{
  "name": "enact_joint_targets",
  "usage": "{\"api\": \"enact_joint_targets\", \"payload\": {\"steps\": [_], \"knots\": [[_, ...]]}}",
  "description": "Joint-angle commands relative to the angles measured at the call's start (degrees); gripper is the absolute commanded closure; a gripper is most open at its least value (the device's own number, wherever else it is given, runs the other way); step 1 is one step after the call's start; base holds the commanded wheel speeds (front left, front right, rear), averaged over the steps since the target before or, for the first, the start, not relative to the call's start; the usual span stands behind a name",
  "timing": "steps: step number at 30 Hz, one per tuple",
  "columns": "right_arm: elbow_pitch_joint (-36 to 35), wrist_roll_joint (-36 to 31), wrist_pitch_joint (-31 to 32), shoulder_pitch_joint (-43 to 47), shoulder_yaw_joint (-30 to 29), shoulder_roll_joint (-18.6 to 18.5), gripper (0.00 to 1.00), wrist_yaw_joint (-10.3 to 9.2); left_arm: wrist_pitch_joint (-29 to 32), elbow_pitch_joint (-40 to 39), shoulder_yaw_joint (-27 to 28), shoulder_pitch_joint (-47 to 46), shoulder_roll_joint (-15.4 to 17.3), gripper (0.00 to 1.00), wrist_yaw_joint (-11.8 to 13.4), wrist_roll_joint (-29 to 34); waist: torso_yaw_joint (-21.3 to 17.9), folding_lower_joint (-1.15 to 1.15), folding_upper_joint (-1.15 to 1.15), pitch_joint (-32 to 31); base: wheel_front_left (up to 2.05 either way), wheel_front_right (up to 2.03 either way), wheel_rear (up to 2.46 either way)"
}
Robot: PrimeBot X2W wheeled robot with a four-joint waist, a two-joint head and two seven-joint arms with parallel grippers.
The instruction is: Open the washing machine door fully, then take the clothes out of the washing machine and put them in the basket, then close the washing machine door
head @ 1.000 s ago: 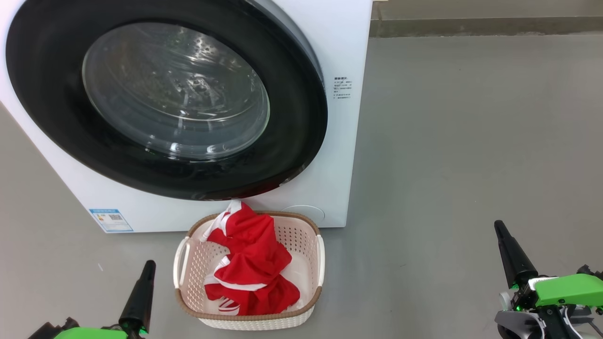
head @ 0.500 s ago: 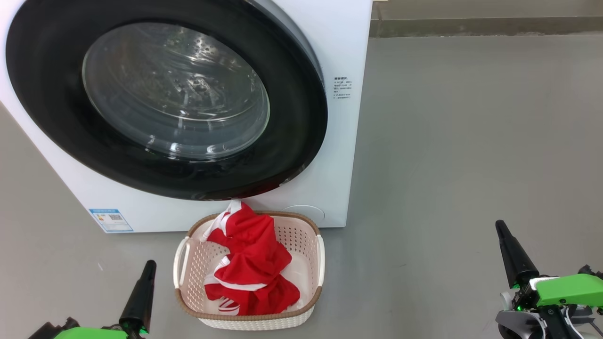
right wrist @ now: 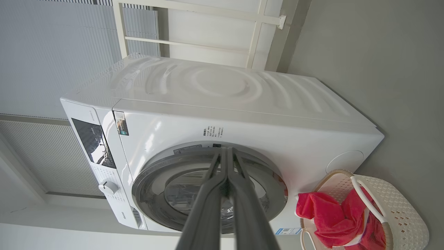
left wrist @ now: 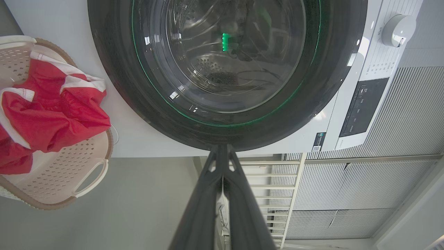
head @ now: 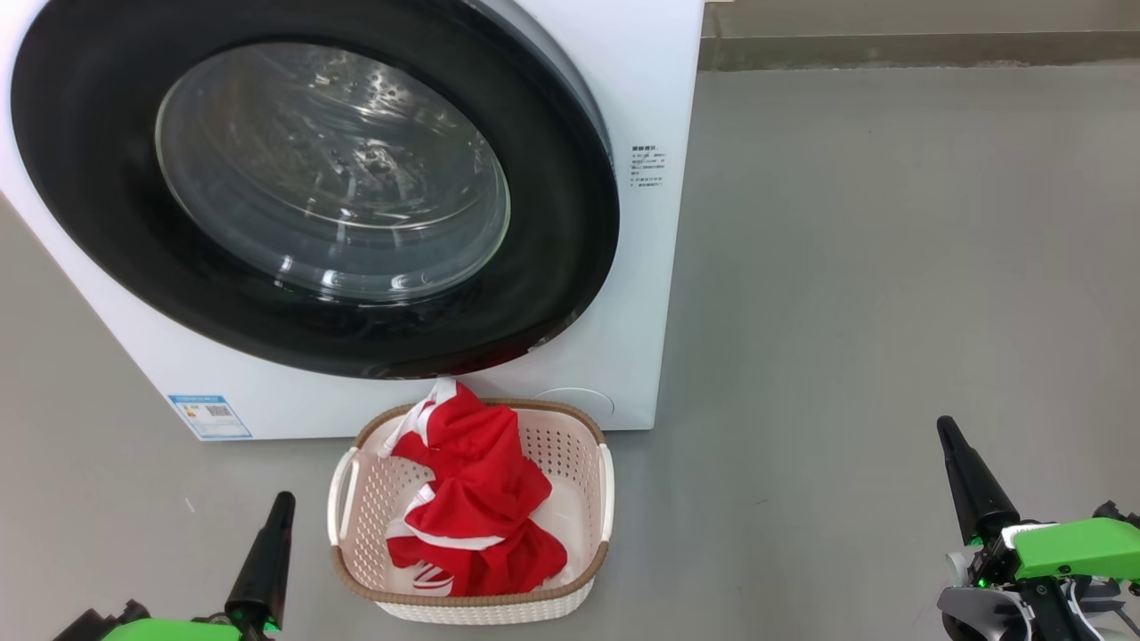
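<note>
In the head view, the big white front-loading washing machine (head: 641,89) takes up the upper left of the frame and stands on the grey floor (head: 891,267). Its large round glossy black-rimmed washing machine door (head: 329,178), with a bulging clear glass window, stands slightly ajar from the machine's front. The right wrist view also shows it ajar. In the left wrist view, the perforated steel drum (left wrist: 211,67) shows through the glass. A small blue label (head: 209,416) sits at the lower left corner of the machine's front.

The small cream perforated plastic basket (head: 557,450), with a brown woven-look rim and white side handles, stands on the floor at lower centre, just in front of the machine's base. The bright red clothes with white trim (head: 481,499) lie heaped inside it, with one striped end rising over the far rim.

The left pincer (head: 283,503) is at the bottom left, near the basket but not touching it. Its long dark fingers are pressed together on nothing. The right pincer (head: 947,432) is at the lower right, well apart from the basket, likewise pressed together and empty.
</note>
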Motion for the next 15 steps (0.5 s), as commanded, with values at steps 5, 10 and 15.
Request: {"api": "enact_joint_targets", "payload": {"steps": [5, 10, 15], "knots": [[-1.64, -0.06, 0.39, -2.58, 0.89, -0.51, 1.0, 0.03, 0.28, -1.55, 2.07, -2.34, 0.5, 1.0, -0.4, -0.41, 0.0, 0.0, 0.0, 0.0, 0.0, 0.0, 0.0], [-1.63, -0.11, 0.45, -2.59, 0.83, -0.47, 1.0, 0.03, 0.3, -1.54, 2.09, -2.34, 0.49, 1.0, -0.4, -0.39, 0.0, 0.0, 0.0, 0.0, 0.0, 0.0, 0.0], [-1.63, -0.16, 0.5, -2.59, 0.76, -0.42, 1.0, 0.03, 0.31, -1.54, 2.1, -2.34, 0.48, 1.0, -0.4, -0.38, 0.0, 0.0, 0.0, 0.0, 0.0, 0.0, 0.0]]}}
